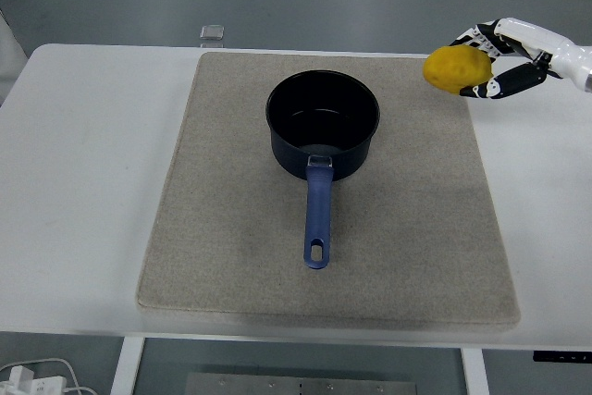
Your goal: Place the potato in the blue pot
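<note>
A dark blue pot (323, 123) stands on the beige mat (231, 228), its blue handle (317, 215) pointing toward the near edge. Nothing lies inside the pot. The yellow potato (455, 68) hangs in the air above the mat's far right corner, to the right of the pot. My right hand (482, 64), white with black finger joints, comes in from the right edge and has its fingers curled around the potato. The left arm does not show.
The white table (83, 164) carries the mat in its middle. A small clear object (213, 33) sits at the table's far edge, beyond the mat. A white cable (37, 378) lies on the floor at the bottom left.
</note>
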Robot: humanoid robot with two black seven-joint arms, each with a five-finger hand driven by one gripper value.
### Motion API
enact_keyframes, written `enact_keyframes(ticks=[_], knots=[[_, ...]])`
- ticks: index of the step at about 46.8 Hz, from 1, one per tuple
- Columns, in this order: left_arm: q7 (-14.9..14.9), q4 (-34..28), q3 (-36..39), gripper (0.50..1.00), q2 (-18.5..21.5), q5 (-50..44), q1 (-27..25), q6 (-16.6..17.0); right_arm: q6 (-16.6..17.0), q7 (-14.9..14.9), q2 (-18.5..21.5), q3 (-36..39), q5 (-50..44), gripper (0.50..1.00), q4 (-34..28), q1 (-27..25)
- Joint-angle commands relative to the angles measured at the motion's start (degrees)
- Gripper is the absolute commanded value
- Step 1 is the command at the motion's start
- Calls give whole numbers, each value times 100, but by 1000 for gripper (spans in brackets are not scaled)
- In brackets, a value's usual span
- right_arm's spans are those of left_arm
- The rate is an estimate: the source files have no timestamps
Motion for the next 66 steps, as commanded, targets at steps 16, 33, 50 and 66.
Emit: enact_keyframes(ticks=[16, 33, 50, 66], knots=[[-3, 0, 0, 999, 0, 0, -1, 0, 25, -61, 426, 20, 24, 500, 67, 188], [-3, 0, 0, 999, 0, 0, -1, 0, 7, -78, 1481, 2, 6, 500, -3, 355], [-3, 0, 0, 999, 0, 0, -1, 0, -37, -87, 1938, -86, -3, 500, -161, 311], [6, 0, 0, 999, 0, 0, -1, 0, -72, -272, 2070, 20, 24, 835, -223, 258]])
